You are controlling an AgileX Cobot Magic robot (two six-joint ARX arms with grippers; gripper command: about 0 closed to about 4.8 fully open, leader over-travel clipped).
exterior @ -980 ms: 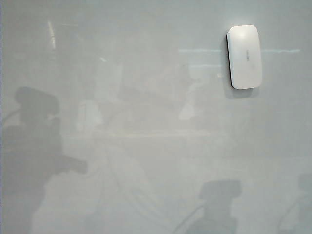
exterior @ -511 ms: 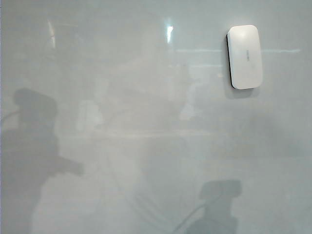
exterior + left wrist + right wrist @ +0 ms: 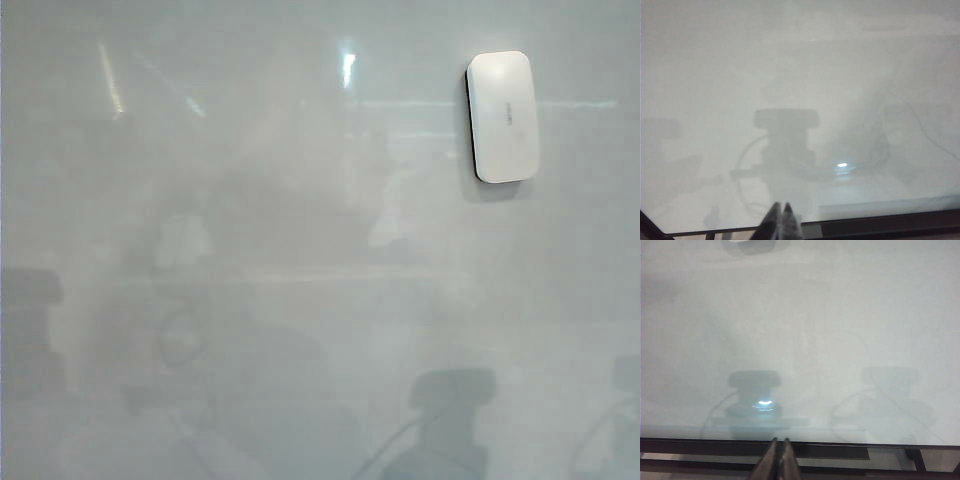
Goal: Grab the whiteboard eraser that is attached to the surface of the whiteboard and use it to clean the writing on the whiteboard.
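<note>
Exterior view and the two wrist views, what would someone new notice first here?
The whiteboard eraser stands out, stuck upright at the upper right of the glossy whiteboard, which shows no writing, only dim shadows and glare. In the wrist views the left gripper and right gripper are shut, near the board's dark lower frame, far from the eraser.

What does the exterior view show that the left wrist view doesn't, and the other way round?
Only the exterior view shows the whiteboard eraser, stuck upright at the board's upper right, untouched; neither gripper appears there.

Only the left wrist view shows the left gripper, shut and empty, at the board's dark frame edge.

Both show the glossy whiteboard with arm shadows and light reflections; no writing is visible in either.
</note>
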